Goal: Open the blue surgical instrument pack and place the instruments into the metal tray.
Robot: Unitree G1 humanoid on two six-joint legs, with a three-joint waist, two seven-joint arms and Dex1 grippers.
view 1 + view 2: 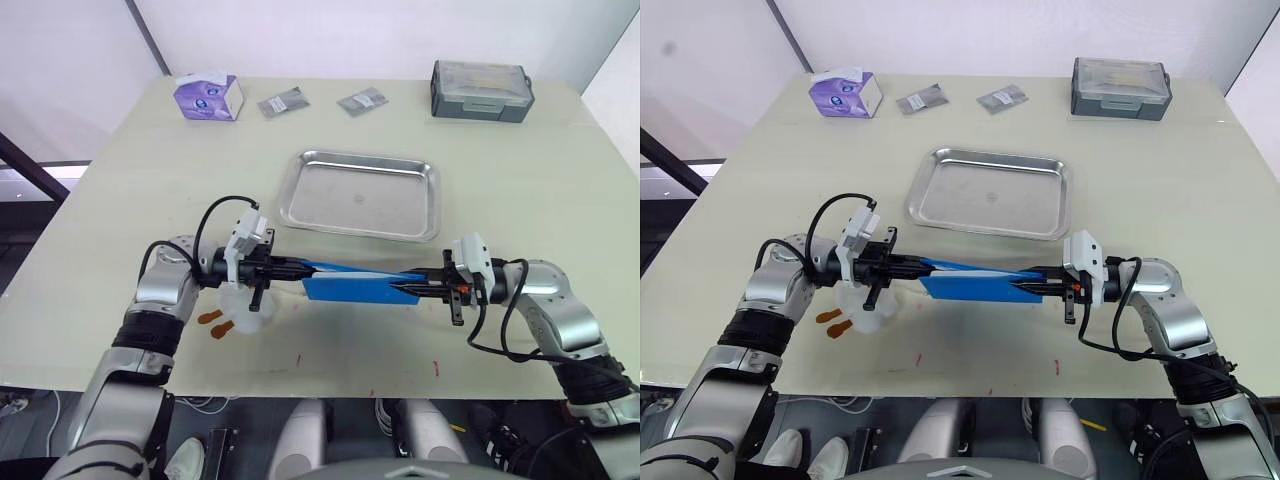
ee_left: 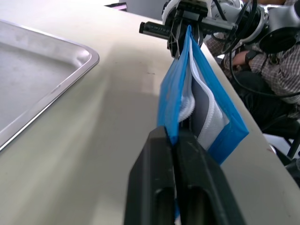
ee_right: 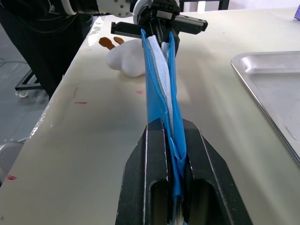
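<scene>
Left eye view: pack (image 1: 362, 285) on edge, long axis left-right between grippers.

On the table: one blue pack (image 1: 360, 282), one metal tray (image 1: 361, 195), one purple tissue box (image 1: 208, 96), two grey foil packets (image 1: 283, 102), one grey box (image 1: 481, 91).

You have the flat blue fold-over instrument pack (image 1: 362, 281) near the front edge of the pale table (image 1: 120, 190), stretched between the left gripper (image 1: 302, 268) at its left end and the right gripper (image 1: 402, 287) at its right end. The shallow shiny steel tray (image 1: 361, 194) lies just behind it. Under your left gripper sits a small white lump (image 1: 245, 305). Along the far edge, from left to right, you find the purple tissue box (image 1: 208, 96), two small grey foil packets (image 1: 283, 102), and the grey lidded plastic box (image 1: 480, 91).
</scene>
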